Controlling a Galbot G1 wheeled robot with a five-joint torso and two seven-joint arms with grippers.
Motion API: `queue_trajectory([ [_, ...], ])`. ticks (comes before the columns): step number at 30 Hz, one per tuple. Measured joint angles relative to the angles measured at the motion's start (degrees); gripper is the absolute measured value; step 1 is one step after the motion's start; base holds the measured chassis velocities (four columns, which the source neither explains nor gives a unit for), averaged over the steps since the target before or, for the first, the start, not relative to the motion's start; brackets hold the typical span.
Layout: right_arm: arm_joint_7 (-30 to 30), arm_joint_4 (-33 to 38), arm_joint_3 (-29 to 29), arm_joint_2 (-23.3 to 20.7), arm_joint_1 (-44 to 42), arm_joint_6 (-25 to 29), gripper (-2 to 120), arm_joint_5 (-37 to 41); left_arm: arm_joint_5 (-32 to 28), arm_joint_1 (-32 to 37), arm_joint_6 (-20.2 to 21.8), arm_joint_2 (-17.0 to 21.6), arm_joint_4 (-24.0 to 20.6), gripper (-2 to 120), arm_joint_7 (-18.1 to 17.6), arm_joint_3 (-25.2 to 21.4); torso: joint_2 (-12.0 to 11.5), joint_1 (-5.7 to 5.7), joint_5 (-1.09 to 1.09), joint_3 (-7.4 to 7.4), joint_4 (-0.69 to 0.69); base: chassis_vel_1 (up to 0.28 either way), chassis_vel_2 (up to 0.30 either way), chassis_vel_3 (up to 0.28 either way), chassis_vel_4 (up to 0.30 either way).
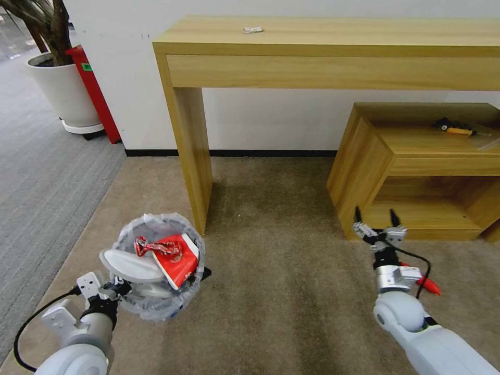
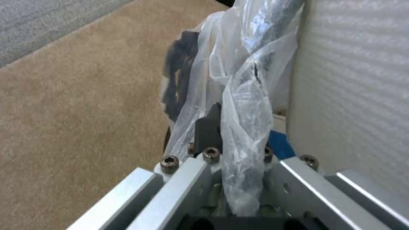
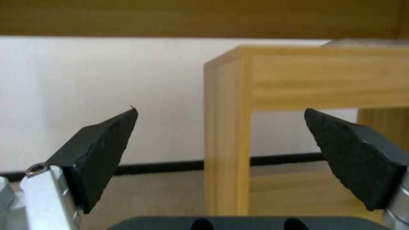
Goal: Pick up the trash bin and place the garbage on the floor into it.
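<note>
Nearest the head camera were the two arms, both cut off at the lower edge. The left gripper (image 1: 115,289) sat at the near rim of the trash bin (image 1: 156,307), its jaws closed on the rim and the crinkly clear liner. In the left wrist view the bunched plastic (image 2: 243,127) ran down between the jaws and hid most of them; one dark finger (image 2: 209,127) showed beside it, and a blue scrap behind was too covered to identify.

The bin hung at the lower left over the beige floor (image 1: 281,271), near the leg of the tall wooden bench (image 1: 333,41). Inside lay a white slipper (image 1: 130,265), a red paper cup (image 1: 179,260) and a red wrapper (image 1: 156,246); whatever lay under them was hidden.

The right gripper (image 1: 376,219) was held out over the carpet in front of the low wooden shelf unit (image 1: 416,172), jaws spread wide and holding nothing. A small red piece (image 1: 428,284) lay beside that wrist, partly covered by the arm, and could not be made out.
</note>
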Motion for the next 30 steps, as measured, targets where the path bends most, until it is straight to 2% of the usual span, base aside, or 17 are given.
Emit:
queue_trajectory([
  [16, -2.6, 4.0, 5.5, 2.5, -8.0, 3.1, 98, -1.8, 0.6, -0.1, -0.5, -0.7, 1.0, 0, 0.3, 0.4, 0.0, 0.00, 0.00, 0.00, 0.00, 0.000, 0.000, 0.000, 0.000],
  [30, -5.3, 1.8, 5.8, 3.7, -10.2, 5.5, 100, -2.4, 0.6, -0.5, -0.6, -1.0, 1.2, 0, 0.4, 1.4, 0.0, 0.00, -0.01, 0.00, 0.01, -0.023, -0.022, 0.028, 0.024],
])
